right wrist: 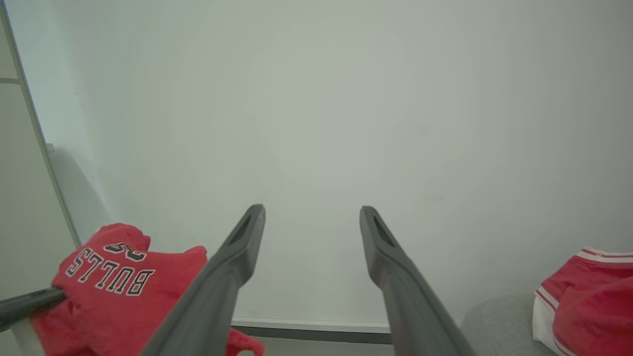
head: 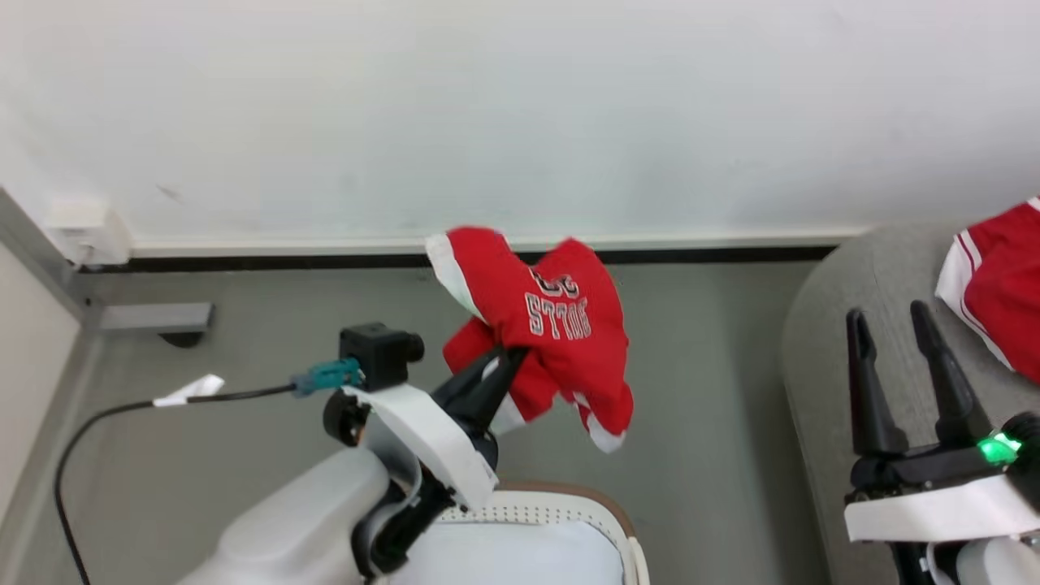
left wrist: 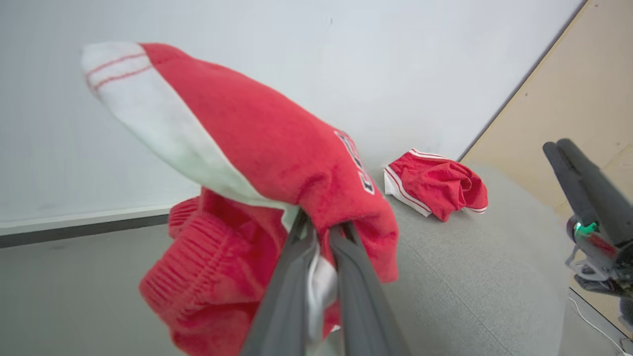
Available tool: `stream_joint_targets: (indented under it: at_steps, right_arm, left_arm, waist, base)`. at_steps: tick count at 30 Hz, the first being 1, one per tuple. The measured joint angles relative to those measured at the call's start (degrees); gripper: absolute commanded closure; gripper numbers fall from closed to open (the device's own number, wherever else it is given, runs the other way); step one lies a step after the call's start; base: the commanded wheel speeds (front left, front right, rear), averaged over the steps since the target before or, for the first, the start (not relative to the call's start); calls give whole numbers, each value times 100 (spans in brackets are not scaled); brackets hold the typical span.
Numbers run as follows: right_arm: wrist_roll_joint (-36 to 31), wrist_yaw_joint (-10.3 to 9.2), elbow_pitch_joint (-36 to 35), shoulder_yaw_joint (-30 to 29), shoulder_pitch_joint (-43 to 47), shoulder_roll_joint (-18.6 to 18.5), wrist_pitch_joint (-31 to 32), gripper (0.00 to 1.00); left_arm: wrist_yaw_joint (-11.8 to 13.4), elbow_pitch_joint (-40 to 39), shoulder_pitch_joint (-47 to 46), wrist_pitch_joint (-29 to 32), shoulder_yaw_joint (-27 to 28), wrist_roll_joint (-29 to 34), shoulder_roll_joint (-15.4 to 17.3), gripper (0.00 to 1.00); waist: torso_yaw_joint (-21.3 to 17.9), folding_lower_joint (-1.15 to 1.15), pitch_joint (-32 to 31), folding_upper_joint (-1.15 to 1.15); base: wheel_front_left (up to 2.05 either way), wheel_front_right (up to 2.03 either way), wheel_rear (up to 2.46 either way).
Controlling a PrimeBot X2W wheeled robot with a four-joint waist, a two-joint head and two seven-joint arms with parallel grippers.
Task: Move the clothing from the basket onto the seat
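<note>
1. The left gripper (head: 510,356) has its two dark fingers (left wrist: 292,277) closed together on the red jersey (head: 561,321). In the left wrist view they pinch a fold of red and white cloth between them.
2. The jersey (left wrist: 267,148) hangs in the air from this grip. It is over the grey floor (head: 715,366), beyond the basket (head: 569,508) and to the left of the seat (head: 845,325), apart from both.
3. The print "BULLS" with a number reads upside down in the head view and in the right wrist view (right wrist: 113,277). A white band with thin red stripes stands up at the top of the jersey, and a ribbed red part sags below the fingers.
4. The basket is at the bottom edge of the head view, under the left arm. Its brown rim and its white wall with small holes are visible. I cannot tell what is inside it.
5. A second red piece (head: 999,284) with white stripes lies crumpled on the seat (left wrist: 474,277), on the part close to the wall (head: 520,106).
6. The right gripper (head: 886,313) is over the near edge of the seat, fingers pointing toward the wall. Its jaws stand wide apart, and the white wall is seen between them in the right wrist view (right wrist: 311,212). A green light shines at its base.
7. A black cable (head: 106,414) hangs from the left wrist camera at the left.
</note>
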Motion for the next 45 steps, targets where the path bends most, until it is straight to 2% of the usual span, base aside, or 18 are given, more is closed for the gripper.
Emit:
stream_joint_targets:
  at_steps: [10, 13, 19, 24, 31, 39, 45]
  right_arm:
    - [201, 0, 210, 555, 321, 151, 32, 0]
    - [199, 0, 256, 572, 319, 163, 31, 0]
    - [147, 0, 335, 657, 285, 192, 22, 0]
    - [132, 0, 393, 761, 267, 203, 4, 0]
    - [42, 0, 488, 1421, 140, 164, 8, 0]
    - [-1, 0, 732, 2395, -242, 209, 38, 0]
    - [-105, 0, 1110, 2692, -677, 359, 49, 0]
  left_arm:
    - [701, -1339, -196, 75, 448, 137, 699, 100]
    - [933, -1745, -286, 123, 583, 145, 899, 100]
    - [1236, -2361, -260, 140, 775, 125, 1133, 100]
    - [1327, -2539, -162, 140, 780, 124, 1176, 100]
    - [1379, -2609, -82, 132, 812, 78, 1158, 100]
    - [1329, -2494, 8, 94, 675, 81, 867, 100]
    - [1222, -2348, 58, 87, 508, 90, 605, 100]
  waist:
    - [272, 0, -494, 0]
    - [270, 1, -490, 0]
    - [255, 1, -441, 0]
    - [241, 1, -415, 0]
    - [224, 2, -406, 0]
    - [366, 2, -425, 0]
    - [557, 2, -482, 0]
  base:
    - [0, 0, 0]
    - [0, 0, 0]
    - [0, 0, 0]
    - [0, 0, 0]
    - [0, 0, 0]
    - [0, 0, 0]
    - [0, 0, 0]
